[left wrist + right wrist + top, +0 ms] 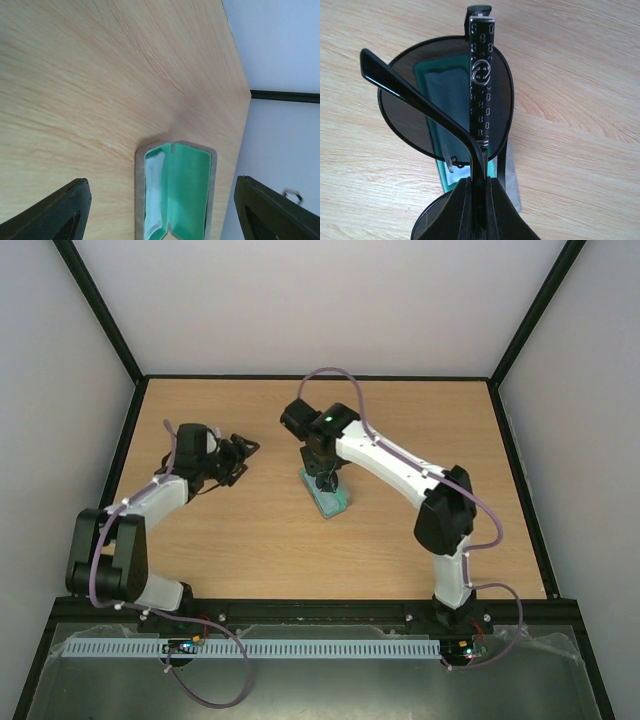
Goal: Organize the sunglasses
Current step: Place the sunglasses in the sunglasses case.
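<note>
Top external. Observer: Where do I log the sunglasses?

Operator: Mid-table, under my right arm, over the case (331, 503). They show as a dark speck there, so I go by the right wrist feed. The sunglasses (447, 100) are held by the right gripper (479, 182), its pincer clamped on the folded temple arms. The fingers hide the exact spot. One round dark lens faces the camera and both temple arms cross it.

Observer: Position relative to the case?

Operator: Directly over it. I see the green lining through the lens. Whether they touch the case, I cannot tell.

Observer: Left side?

Operator: The left gripper (240, 453) sits left of the case and well apart from it, pincer spread, nothing in it. On its wrist feed the fingers (57, 212) stand at the bottom corners. The open case lies on the table (250, 535) between them, farther out. A pale cloth (154, 187) lies in the left half of the lining.
</note>
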`<state>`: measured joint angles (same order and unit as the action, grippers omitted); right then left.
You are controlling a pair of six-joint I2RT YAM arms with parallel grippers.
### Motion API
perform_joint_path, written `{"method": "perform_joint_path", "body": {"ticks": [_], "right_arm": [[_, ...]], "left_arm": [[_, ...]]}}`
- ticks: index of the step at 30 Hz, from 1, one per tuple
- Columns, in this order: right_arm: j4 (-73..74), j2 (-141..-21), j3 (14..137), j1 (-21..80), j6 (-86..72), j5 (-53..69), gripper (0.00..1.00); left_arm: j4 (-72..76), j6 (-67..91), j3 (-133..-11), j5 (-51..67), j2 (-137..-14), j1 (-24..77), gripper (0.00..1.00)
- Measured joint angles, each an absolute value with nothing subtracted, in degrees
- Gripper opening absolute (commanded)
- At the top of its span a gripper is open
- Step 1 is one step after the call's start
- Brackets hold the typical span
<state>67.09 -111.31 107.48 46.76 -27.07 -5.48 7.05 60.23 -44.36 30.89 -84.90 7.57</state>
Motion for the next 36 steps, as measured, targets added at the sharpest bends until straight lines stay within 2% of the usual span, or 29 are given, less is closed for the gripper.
{"method": "perform_joint_path", "body": {"ticks": [11, 22, 36], "right_arm": [[70.7, -120.6, 111.2, 54.8, -26.1, -11.8, 0.01], [71.5, -128.4, 113.7, 54.1, -25.8, -25.3, 0.01], [71.0, -131.1, 113.7, 53.8, -23.1, -27.7, 0.01]], "left_arm": [[0.5, 54.5, -38.8, 31.6, -74.6, 2.3, 0.82], [-2.2, 52.4, -37.2, 32.2, -73.4, 1.2, 0.82], [-4.8, 50.8, -37.2, 32.1, -72.8, 1.1, 0.81]]}}
